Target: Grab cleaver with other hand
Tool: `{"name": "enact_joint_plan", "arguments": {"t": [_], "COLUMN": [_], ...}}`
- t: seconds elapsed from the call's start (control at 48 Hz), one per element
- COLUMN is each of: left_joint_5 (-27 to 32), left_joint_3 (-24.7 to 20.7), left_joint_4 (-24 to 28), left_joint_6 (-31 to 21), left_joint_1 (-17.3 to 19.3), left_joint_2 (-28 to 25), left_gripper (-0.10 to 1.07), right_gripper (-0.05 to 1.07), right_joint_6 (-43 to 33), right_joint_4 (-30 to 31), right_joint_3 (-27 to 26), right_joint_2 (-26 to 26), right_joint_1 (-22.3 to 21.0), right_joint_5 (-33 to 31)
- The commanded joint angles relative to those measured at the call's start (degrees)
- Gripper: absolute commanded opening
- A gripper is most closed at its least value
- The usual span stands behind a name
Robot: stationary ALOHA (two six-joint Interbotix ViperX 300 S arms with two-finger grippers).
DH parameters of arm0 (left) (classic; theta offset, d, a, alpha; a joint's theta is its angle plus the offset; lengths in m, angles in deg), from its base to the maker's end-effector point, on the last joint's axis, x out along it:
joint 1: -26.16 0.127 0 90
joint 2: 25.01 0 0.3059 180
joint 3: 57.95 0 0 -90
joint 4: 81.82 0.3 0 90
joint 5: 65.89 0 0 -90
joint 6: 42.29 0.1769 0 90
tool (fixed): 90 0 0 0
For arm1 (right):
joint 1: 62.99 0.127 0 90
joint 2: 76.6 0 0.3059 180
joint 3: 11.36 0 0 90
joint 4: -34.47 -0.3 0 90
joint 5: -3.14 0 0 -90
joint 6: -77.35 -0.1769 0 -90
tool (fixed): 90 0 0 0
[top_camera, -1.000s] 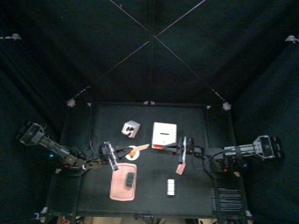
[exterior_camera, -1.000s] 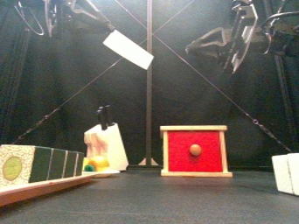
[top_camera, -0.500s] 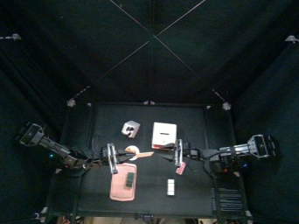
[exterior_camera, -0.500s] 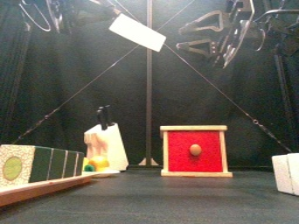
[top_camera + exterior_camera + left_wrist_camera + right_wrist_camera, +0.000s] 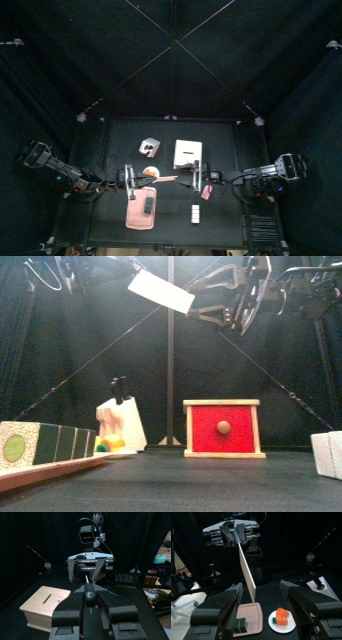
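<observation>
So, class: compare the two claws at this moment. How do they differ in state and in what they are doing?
The left claw is closed on the cleaver's dark handle; the right claw holds nothing. The left claw's jaws stand narrow around that handle; the right claw's jaws are spread wide. The left claw carries the cleaver aloft; the right claw faces its pale blade, apart from it. Both are black, two-jawed and raised high above the table.

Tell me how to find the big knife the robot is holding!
Look above the black table, up in the air between the two arms. The left claw holds the cleaver by its handle. It is the flat white rectangle, tilted, floating above the gap between the knife block and the red box.
</observation>
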Motion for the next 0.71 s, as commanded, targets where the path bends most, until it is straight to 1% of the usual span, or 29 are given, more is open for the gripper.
{"name": "enact_joint_plan", "arguments": {"t": [0.0, 0.125, 0.25, 0.417, 0.688], "left_joint_5": [0.2, 0.3, 0.2, 0.2, 0.2], "left_joint_3": [-1.2, -1.1, -1.1, -0.9, -0.1], "left_joint_4": [0.3, 0.4, 0.4, 0.4, 0.1], "left_joint_6": [-0.1, -0.1, -0.1, -0.1, -0.1], "left_joint_1": [0.2, 0.2, 0.2, 0.2, 0.2], "left_joint_2": [-0.1, 0.0, 0.0, 0.0, 0.1], "left_gripper": [0.54, 0.54, 0.54, 0.54, 0.54], "right_gripper": [0.93, 0.92, 0.87, 0.75, 0.53], "right_joint_6": [0.1, 0.1, 0.0, 0.0, 0.0], "right_joint_4": [0.3, 1.4, 2.5, 2.5, 2.5], "right_joint_3": [-1.8, -3.0, -3.6, -3.8, -3.0], "right_joint_2": [-0.2, -1.7, -2.5, -2.5, -1.8], "right_joint_1": [0.3, 0.5, 0.9, 1.0, 1.4], "right_joint_5": [0.5, 0.5, 0.5, 0.5, 0.5]}}
